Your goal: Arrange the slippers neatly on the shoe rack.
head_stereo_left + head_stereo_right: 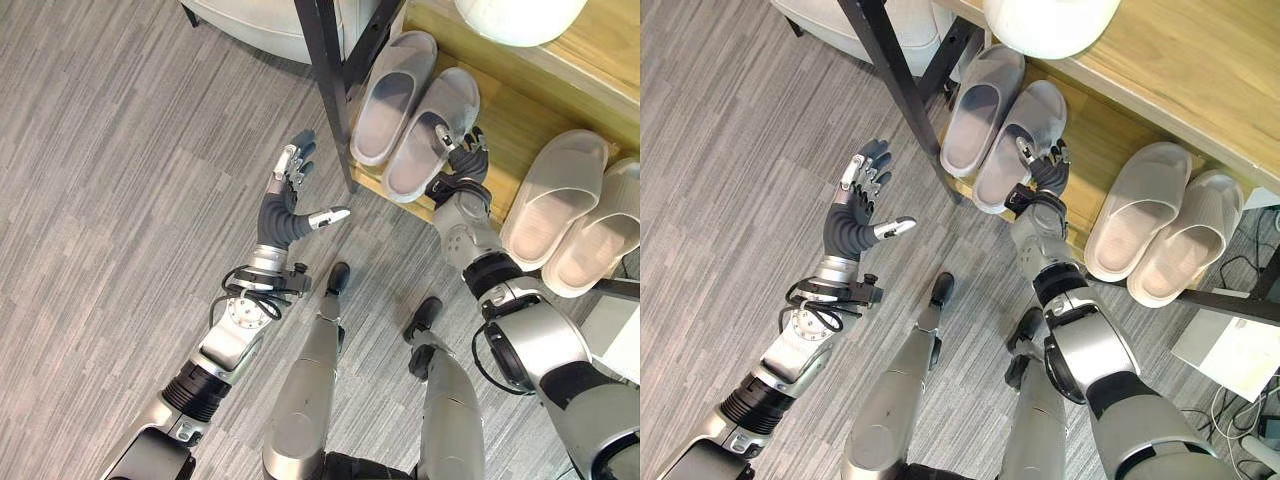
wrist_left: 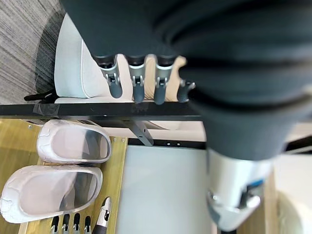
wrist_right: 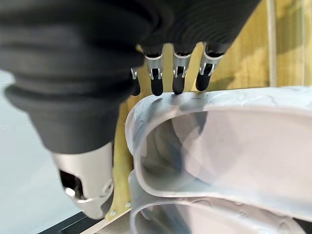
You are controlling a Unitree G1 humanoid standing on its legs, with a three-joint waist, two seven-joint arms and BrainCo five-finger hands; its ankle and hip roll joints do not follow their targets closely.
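Note:
Two pairs of pale grey slippers lie on the wooden lower shelf (image 1: 510, 120) of the shoe rack. In the left pair, one slipper (image 1: 395, 95) lies by the black rack leg and its mate (image 1: 435, 130) lies beside it. The right pair (image 1: 575, 215) rests farther right. My right hand (image 1: 462, 162) reaches onto the shelf, its straight fingers beside the outer side of the mate slipper (image 3: 219, 146). My left hand (image 1: 287, 190) hovers open over the floor, left of the rack leg, holding nothing.
The black rack leg (image 1: 325, 80) stands between my two hands. A white rounded object (image 1: 520, 15) sits on the upper shelf. White furniture (image 1: 260, 25) stands behind the rack's left end. A white box (image 1: 1235, 350) lies on the floor at right.

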